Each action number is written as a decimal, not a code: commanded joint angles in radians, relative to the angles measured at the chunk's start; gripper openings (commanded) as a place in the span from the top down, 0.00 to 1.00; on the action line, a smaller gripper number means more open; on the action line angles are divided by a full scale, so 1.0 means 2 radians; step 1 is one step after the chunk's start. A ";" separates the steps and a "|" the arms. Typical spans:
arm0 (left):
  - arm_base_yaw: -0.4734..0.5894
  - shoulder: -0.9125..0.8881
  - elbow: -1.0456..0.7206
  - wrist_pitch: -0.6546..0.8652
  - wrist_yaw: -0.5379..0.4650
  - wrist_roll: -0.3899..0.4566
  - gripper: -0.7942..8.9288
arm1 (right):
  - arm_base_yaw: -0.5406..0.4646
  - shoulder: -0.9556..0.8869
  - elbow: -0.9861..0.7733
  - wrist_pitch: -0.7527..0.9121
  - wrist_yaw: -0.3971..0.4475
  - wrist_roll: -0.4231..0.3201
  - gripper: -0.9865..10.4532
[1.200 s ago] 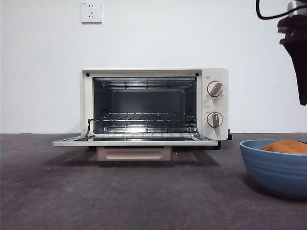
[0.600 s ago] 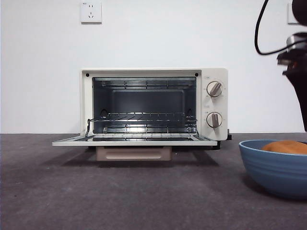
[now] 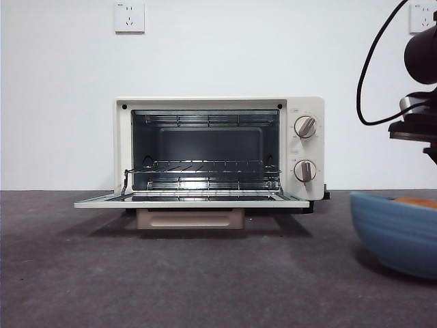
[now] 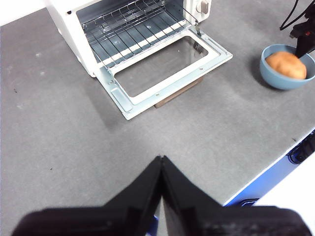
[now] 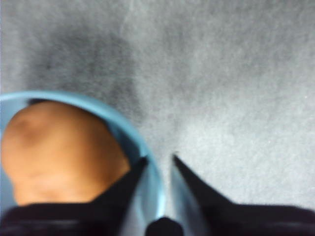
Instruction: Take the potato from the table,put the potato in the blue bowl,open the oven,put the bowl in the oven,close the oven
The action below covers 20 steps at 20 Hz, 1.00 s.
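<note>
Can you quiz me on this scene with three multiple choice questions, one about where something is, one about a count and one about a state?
1. Where is the potato?
A. on the oven rack
B. in the blue bowl
C. on the bare table

2. How many round knobs does the oven have?
A. one
B. two
C. four

3. How is the oven door?
A. folded down open
B. shut
C. taken off

Answers:
1 B, the left wrist view shows the potato lying inside the bowl, with the right gripper straddling the bowl's rim.
2 B, two knobs sit one above the other on the oven's right panel.
3 A, the door lies flat in front and the rack inside shows.
</note>
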 commanded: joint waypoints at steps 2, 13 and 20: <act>-0.001 -0.002 -0.001 0.003 -0.001 -0.004 0.92 | 0.000 0.004 -0.005 0.004 -0.002 -0.004 0.93; -0.001 -0.001 -0.001 0.003 -0.001 -0.004 0.92 | 0.022 -0.003 0.068 -0.051 -0.060 0.045 0.93; -0.001 0.000 -0.001 0.004 -0.001 -0.014 0.92 | 0.061 0.011 0.260 -0.151 0.002 0.086 0.93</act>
